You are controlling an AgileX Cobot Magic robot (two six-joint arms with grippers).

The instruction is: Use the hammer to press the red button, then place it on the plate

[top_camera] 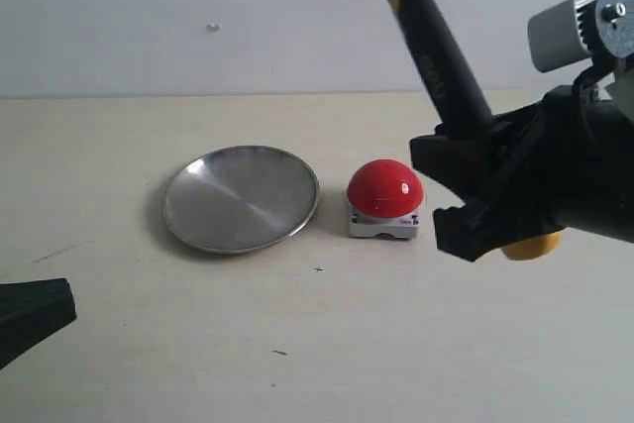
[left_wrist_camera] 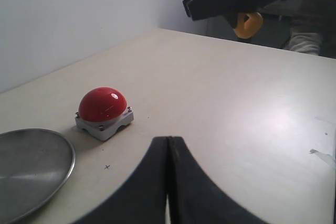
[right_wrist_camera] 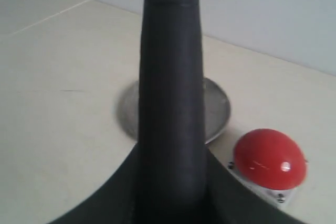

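My right gripper [top_camera: 451, 190] is shut on the black handle of the hammer [top_camera: 436, 56], just right of the red button [top_camera: 385, 188] and above the table. The handle slants up and to the left; its head is out of view past the top edge. Its yellow end [top_camera: 532, 245] pokes out below the fingers. In the right wrist view the handle [right_wrist_camera: 170, 77] rises between the jaws, with the plate [right_wrist_camera: 216, 106] behind it and the button [right_wrist_camera: 269, 159] beside it. The silver plate [top_camera: 241, 197] lies left of the button. My left gripper [left_wrist_camera: 169, 142] is shut and holds nothing, low at the near left.
The pale table [top_camera: 327, 344] meets a plain white wall [top_camera: 198, 7] at the back. A small cross mark [top_camera: 318, 268] and a few dark specks lie on the tabletop in front of the plate and button.
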